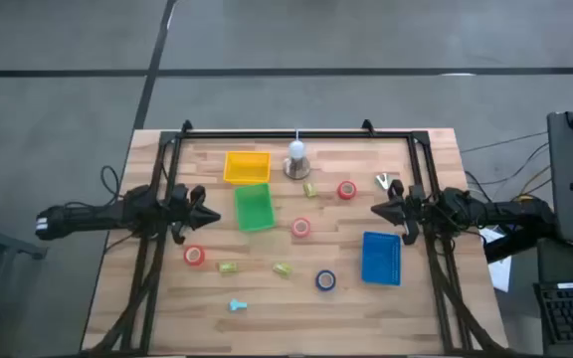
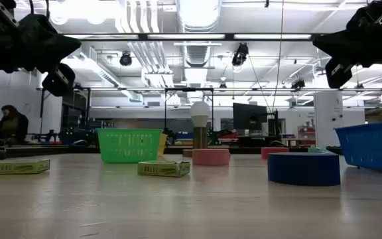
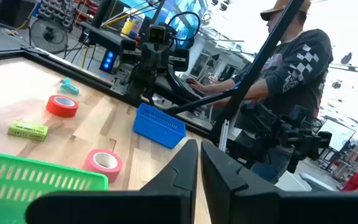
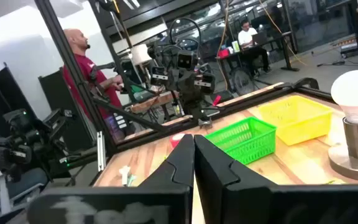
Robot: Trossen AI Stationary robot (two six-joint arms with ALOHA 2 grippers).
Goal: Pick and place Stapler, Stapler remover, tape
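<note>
Three red tape rolls (image 1: 346,190) (image 1: 300,227) (image 1: 195,256) and a blue one (image 1: 325,280) lie flat on the wooden table. A small claw-like stapler remover (image 1: 383,181) lies at the far right, and a pale-blue piece (image 1: 238,305) near the front left. Three yellow-green boxes (image 1: 229,267) (image 1: 283,269) (image 1: 309,189) lie among them; I cannot make out a stapler. My left gripper (image 1: 205,212) hovers shut beside the green tray (image 1: 255,208), high above the table. My right gripper (image 1: 376,210) hovers shut beyond the blue tray (image 1: 381,258), equally high (image 2: 337,73).
A yellow tray (image 1: 247,166) stands behind the green one. A light bulb on a round base (image 1: 296,159) stands at the far middle. A black frame (image 1: 296,134) runs along the table's far edge and sides. People are in the room beyond the table's left and right ends.
</note>
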